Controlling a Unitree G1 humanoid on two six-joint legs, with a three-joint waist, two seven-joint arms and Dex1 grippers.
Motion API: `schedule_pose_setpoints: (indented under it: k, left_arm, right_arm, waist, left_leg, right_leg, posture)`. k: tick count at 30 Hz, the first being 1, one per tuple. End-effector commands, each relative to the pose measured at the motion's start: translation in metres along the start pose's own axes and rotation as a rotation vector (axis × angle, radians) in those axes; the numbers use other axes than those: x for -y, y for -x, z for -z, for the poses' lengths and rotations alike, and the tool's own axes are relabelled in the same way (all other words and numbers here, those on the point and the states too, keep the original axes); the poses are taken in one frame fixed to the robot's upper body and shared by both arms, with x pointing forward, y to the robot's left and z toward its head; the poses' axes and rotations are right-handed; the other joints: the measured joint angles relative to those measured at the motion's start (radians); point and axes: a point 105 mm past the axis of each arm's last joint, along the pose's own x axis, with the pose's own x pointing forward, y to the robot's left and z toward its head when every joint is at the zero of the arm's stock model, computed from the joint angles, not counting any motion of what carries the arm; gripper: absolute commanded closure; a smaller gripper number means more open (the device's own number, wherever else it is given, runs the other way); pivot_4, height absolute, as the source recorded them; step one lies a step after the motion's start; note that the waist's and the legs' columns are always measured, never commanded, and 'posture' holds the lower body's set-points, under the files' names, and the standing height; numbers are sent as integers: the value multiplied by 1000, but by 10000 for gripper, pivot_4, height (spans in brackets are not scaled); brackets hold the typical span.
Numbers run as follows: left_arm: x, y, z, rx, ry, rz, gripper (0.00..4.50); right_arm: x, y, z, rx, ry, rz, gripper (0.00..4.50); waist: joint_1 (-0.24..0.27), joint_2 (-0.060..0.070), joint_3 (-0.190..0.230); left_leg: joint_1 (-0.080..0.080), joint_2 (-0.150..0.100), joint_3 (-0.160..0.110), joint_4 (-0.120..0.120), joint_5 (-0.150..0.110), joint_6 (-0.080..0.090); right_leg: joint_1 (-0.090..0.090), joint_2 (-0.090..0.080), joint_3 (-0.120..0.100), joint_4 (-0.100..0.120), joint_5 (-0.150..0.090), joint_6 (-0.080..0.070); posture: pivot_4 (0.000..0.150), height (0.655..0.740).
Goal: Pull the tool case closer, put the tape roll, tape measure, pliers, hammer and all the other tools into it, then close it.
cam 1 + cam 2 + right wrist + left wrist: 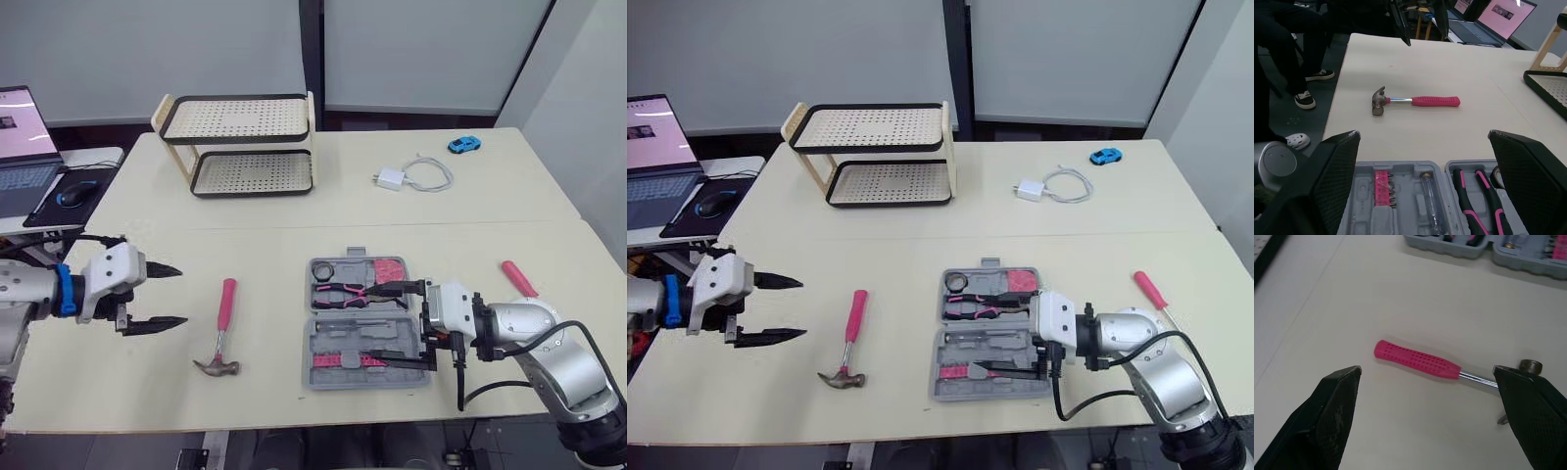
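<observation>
Both grippers released, hammer out on the table, case open close in front of me.

My left gripper (pixel 182 295) hovers empty with its fingers spread wide, levelled at the hammer (pixel 226 302). The hammer lies on bare table just left of the tool case (pixel 310 345), head nearest me; I judge this a line-up on the pink handle. My right gripper (pixel 372 322) is also spread and holds nothing, one finger reaching over each half of the case from its right side, likely to steady or drag it; contact not confirmed. Pliers (pixel 345 290) and tape roll (pixel 324 267) lie in the far half. A pink-handled tool (pixel 517 278) waits outside, right of my right arm.
</observation>
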Motion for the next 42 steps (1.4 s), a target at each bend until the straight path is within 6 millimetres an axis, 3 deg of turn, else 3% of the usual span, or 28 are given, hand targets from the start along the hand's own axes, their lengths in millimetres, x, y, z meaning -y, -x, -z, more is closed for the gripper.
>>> schedule_pose_setpoints:
  k: [1,7,11,25,35,42]
  left_arm:
    - [-11,6,-5,-11,-23,-2,0]
    - [4,1,0,-10,-68,87,0]
    - [13,-2,7,-73,-200,188,0]
    - [17,-16,0,-127,-506,352,0]
    - [14,-28,0,-225,-825,506,0]
    - [11,-42,-1,-249,-935,571,0]
  right_arm:
    - [2,0,-13,26,55,19,107]
    - [4,0,-19,23,59,36,107]
    - [4,-1,-22,22,62,28,107]
    - [-5,-8,-31,32,95,-28,107]
    - [-4,-12,-25,24,101,-49,107]
    - [-10,-10,-18,-4,102,-58,107]
  waist:
    - [0,0,0]
    - [-2,0,0]
    - [1,0,0]
    - [0,-1,0]
    - [1,-1,1]
    - [1,-1,1]
  left_leg:
    - [0,1,0,0,0,0]
    - [0,2,0,0,0,0]
    - [0,3,0,0,0,0]
    - [-1,2,1,1,0,0]
    - [-1,1,3,2,0,0]
    - [-1,1,4,2,0,0]
  right_leg:
    - [0,1,0,0,0,0]
    - [-2,2,1,1,0,0]
    - [-2,2,0,2,0,0]
    - [-5,3,1,7,0,0]
    - [-6,4,0,11,0,0]
    - [-6,5,0,11,0,0]
  posture:
    - [1500,7400]
    - [1500,7400]
    - [1500,7400]
    - [1500,7400]
    - [1500,7400]
    - [1500,7400]
